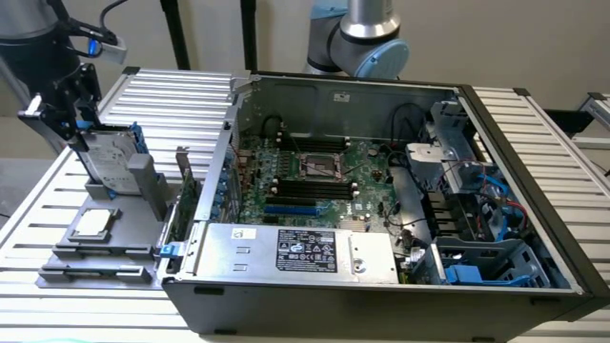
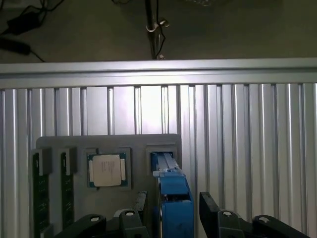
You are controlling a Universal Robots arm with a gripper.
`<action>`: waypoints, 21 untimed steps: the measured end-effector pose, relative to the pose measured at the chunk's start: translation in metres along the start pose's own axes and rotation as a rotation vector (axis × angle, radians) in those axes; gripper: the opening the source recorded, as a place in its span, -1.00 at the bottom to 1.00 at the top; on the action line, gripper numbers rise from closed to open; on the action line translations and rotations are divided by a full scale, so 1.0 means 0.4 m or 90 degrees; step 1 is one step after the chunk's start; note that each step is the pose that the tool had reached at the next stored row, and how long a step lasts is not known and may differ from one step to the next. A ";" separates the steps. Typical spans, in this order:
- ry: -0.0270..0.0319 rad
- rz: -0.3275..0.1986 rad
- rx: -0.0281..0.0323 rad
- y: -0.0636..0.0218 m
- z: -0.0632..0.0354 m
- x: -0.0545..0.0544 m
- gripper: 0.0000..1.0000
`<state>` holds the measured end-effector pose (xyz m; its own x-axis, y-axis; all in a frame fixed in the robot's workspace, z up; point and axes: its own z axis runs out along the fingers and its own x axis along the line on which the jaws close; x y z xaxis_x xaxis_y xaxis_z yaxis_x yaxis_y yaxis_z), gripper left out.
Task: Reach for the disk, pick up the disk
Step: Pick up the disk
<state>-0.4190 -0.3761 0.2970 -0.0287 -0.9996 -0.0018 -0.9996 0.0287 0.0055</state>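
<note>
The disk [image 1: 107, 158] stands on edge in a slot of the grey fixture [image 1: 126, 259] at the exterior view's left. It is silver-grey metal with a white label and a bright blue frame. My gripper [image 1: 78, 134] hangs right over its upper end. In the wrist view the disk's blue edge [image 2: 173, 196] runs between my two black fingers [image 2: 210, 208]. My gripper [image 2: 172, 212] is open and straddles the disk, with a narrow gap on each side.
A small square silver chip [image 1: 93, 223] [image 2: 106, 170] lies in the fixture beside the disk. An open computer case [image 1: 381, 200] takes up the middle of the slatted aluminium table [image 1: 171, 100]. Another arm's base [image 1: 358, 36] stands behind the case.
</note>
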 end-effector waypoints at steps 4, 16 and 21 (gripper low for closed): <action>-0.0001 -0.005 0.0001 0.000 0.003 0.000 0.08; -0.0001 -0.009 0.0001 0.001 0.004 0.000 -0.33; -0.0002 -0.008 0.0001 0.001 0.005 0.000 -0.34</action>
<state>-0.4192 -0.3761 0.2952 -0.0154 -0.9999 -0.0023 -0.9999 0.0154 0.0053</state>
